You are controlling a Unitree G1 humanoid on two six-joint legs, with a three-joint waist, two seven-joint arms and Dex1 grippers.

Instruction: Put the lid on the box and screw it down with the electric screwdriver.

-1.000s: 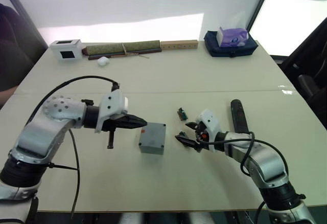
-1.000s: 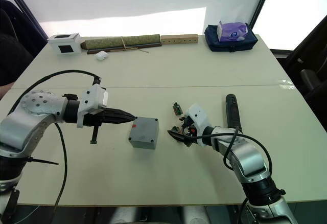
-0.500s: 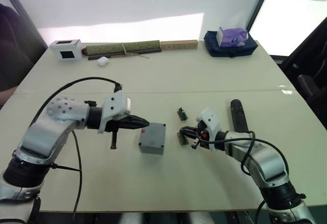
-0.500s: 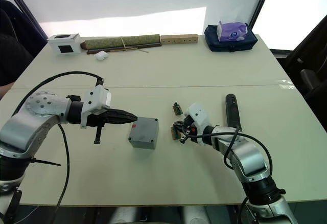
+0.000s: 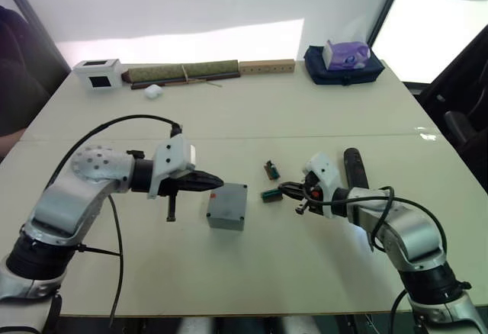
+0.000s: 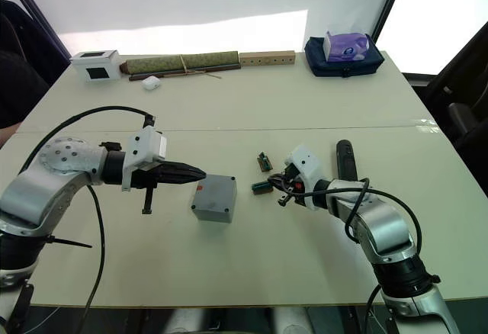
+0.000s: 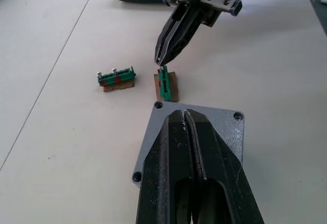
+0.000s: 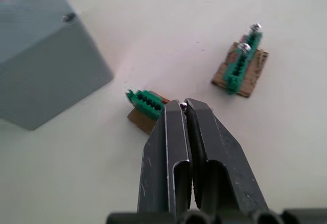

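I see my left gripper (image 5: 217, 182) clenched empty just left of the box (image 5: 228, 206) at mid-table, my right gripper (image 5: 284, 188) pinched closed against a green circuit piece (image 5: 269, 194), and the electric screwdriver (image 5: 354, 168) lying farther right.

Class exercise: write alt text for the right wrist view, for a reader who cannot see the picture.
The right gripper, its two black fingers closed together, points at a small green circuit piece lying on a pale table. A second green circuit piece lies further off, and the corner of a grey metal box stands to one side.
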